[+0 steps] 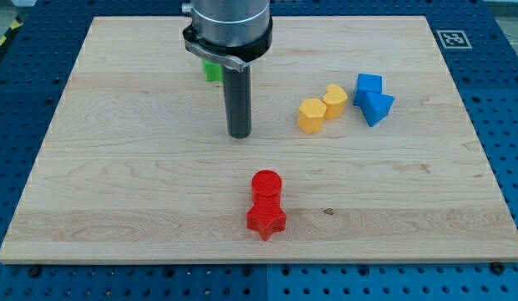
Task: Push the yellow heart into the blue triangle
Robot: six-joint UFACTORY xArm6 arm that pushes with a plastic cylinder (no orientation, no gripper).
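The yellow heart [334, 100] lies right of the board's middle, touching a second yellow block [311, 114], roughly hexagonal, on its lower left. The blue triangle [378, 108] lies just right of the heart with a small gap between them. Another blue block [368, 84] touches the triangle from above. My tip [239, 134] rests on the board left of the yellow pair, about a block's width or two away, touching none of the blocks.
A green block [212, 71] sits at the view's top, partly hidden behind my rod. A red cylinder [266, 184] and a red star [266, 219] touch each other near the view's bottom. The wooden board [92, 201] lies on a blue perforated table.
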